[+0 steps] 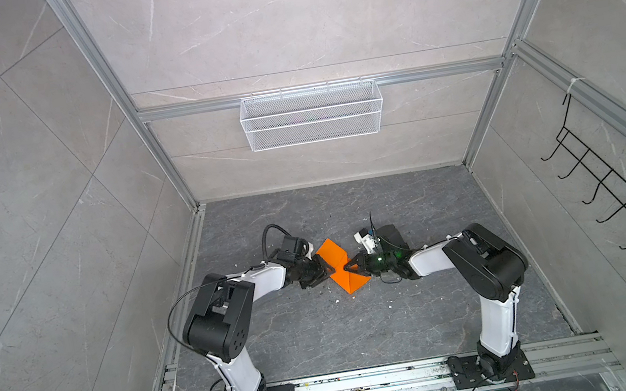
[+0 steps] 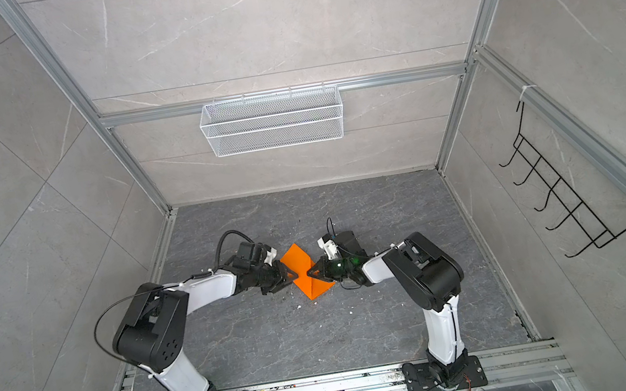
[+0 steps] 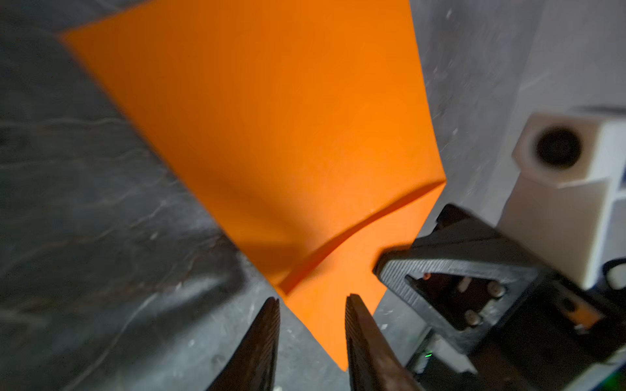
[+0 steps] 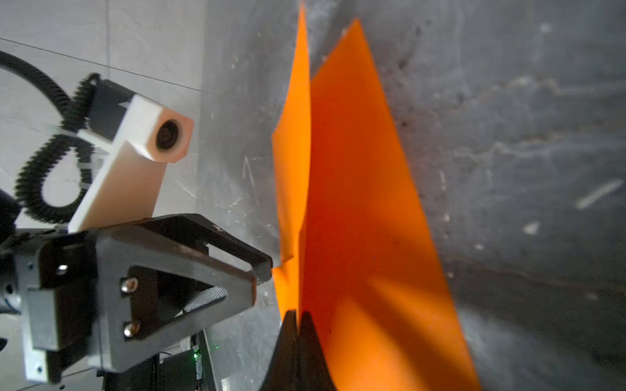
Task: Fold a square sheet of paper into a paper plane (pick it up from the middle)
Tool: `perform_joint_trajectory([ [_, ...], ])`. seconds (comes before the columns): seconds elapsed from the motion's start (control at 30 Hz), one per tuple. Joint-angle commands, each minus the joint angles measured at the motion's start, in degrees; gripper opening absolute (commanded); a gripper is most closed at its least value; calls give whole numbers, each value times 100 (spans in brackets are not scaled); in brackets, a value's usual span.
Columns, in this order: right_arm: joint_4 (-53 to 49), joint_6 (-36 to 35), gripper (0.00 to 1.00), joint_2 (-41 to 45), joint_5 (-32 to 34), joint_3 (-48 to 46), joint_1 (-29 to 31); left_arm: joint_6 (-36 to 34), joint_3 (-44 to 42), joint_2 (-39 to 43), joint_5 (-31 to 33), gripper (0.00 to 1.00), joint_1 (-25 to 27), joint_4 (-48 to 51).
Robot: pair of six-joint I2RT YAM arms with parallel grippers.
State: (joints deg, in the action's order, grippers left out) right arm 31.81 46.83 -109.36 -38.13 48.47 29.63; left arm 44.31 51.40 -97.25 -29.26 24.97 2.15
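The square sheet of paper [image 1: 335, 254] is bright orange and bent into a shallow V along a crease, standing up off the dark table between the two arms in both top views [image 2: 299, 258]. My right gripper [image 4: 298, 315] is shut on the sheet's [image 4: 355, 203] edge at the crease. My left gripper [image 3: 313, 299] faces it from the other side with its jaws apart. A corner of the paper [image 3: 271, 135] shows in the gap between them, not pinched. In a top view the left gripper [image 1: 329, 272] and right gripper [image 1: 347, 267] nearly meet at the sheet's middle.
A white wire basket [image 1: 312, 114] hangs on the back wall and a black hook rack [image 1: 611, 177] on the right wall. An aluminium rail [image 1: 372, 381] carries both arm bases at the front. Small white crumbs [image 1: 334, 291] dot the dark tabletop.
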Motion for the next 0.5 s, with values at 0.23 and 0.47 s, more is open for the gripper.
perform_joint_trajectory([
  [0.23, 1507, 1393, 0, 1084, -51, 30, -223, 1010, -805, 1777, -818, 87, -164, -2147],
  [0.47, 1819, 2104, 0, 1329, -34, 127, -242, 1512, -961, 1839, -1046, 88, 28, -3122],
])
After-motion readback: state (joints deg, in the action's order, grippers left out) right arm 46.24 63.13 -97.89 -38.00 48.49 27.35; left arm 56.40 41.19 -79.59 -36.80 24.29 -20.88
